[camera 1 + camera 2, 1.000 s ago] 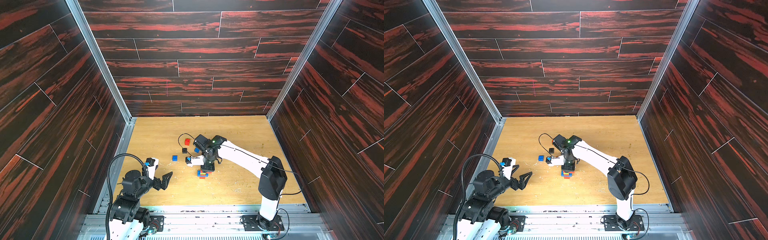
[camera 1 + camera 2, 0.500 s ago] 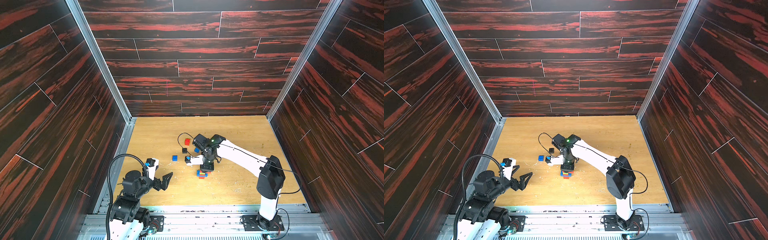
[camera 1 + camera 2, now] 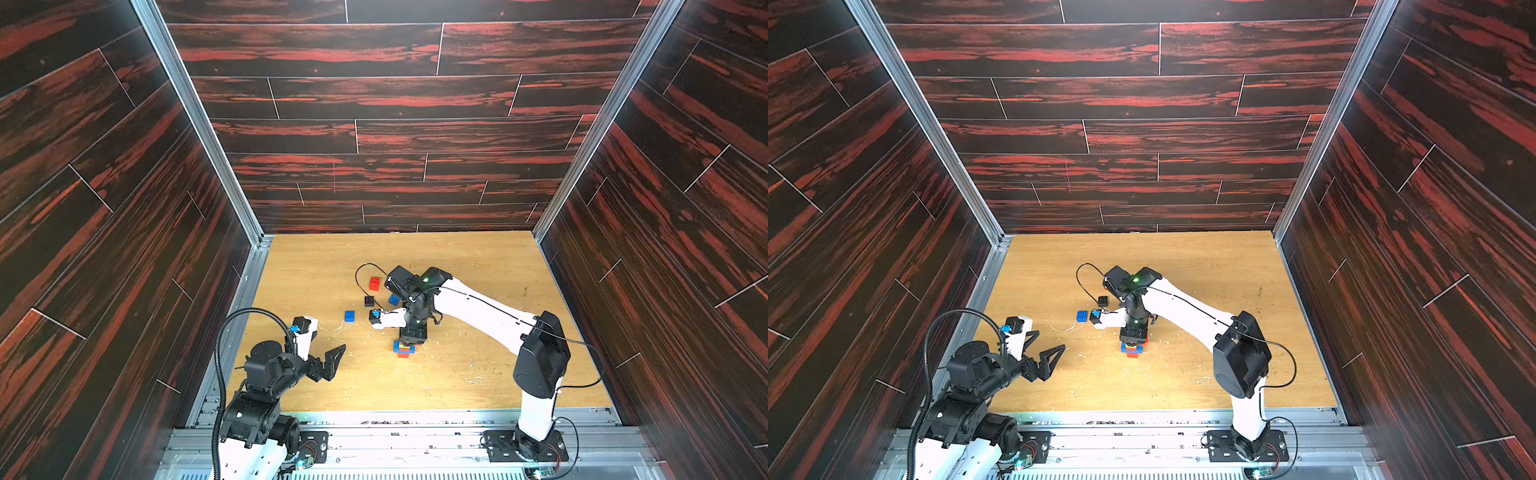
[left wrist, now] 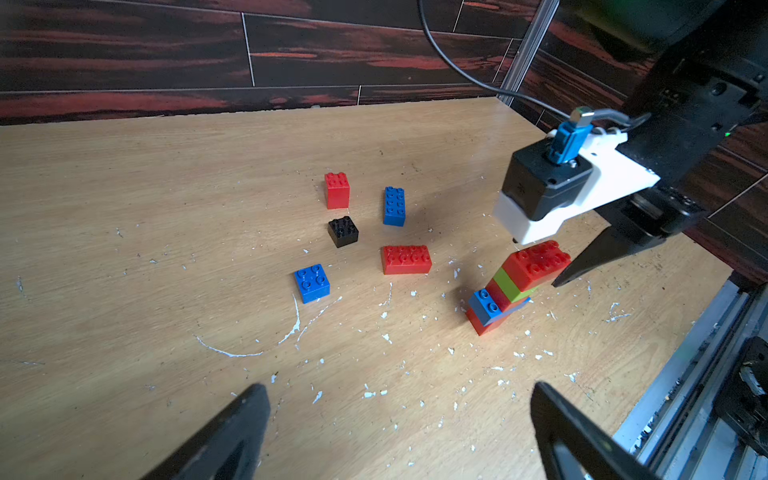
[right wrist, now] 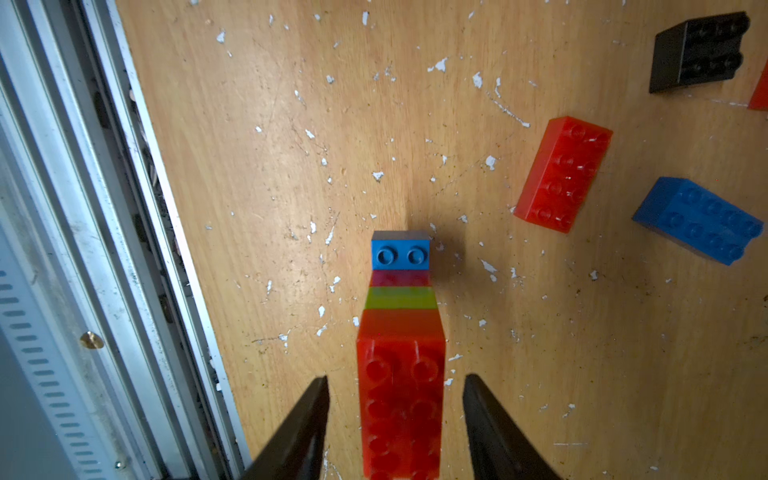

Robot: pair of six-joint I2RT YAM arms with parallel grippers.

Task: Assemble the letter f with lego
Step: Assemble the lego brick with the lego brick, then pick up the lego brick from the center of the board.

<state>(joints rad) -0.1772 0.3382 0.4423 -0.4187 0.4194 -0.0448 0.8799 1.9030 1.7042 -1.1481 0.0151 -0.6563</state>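
Observation:
The lego stack (image 4: 515, 286) stands on the wooden floor: red at the base, a blue brick jutting out, red, lime green, and an oblong red brick (image 5: 401, 374) on top. My right gripper (image 5: 395, 380) hangs straight over it, open, one finger on each side of the top red brick with a gap at both. In both top views the right wrist hides part of the top of the stack (image 3: 404, 348) (image 3: 1133, 348). My left gripper (image 4: 399, 390) is open and empty, raised near the front left (image 3: 332, 361).
Loose lego lies behind and left of the stack: a red square brick (image 4: 336, 190), a blue oblong (image 4: 394, 205), a black square (image 4: 343, 231), a red oblong (image 4: 406, 259), a blue square (image 4: 312, 283). A metal rail (image 5: 124, 208) runs along the front edge.
My right gripper's jaws have spread apart off the top red brick, which stays on the stack. The left arm has not moved.

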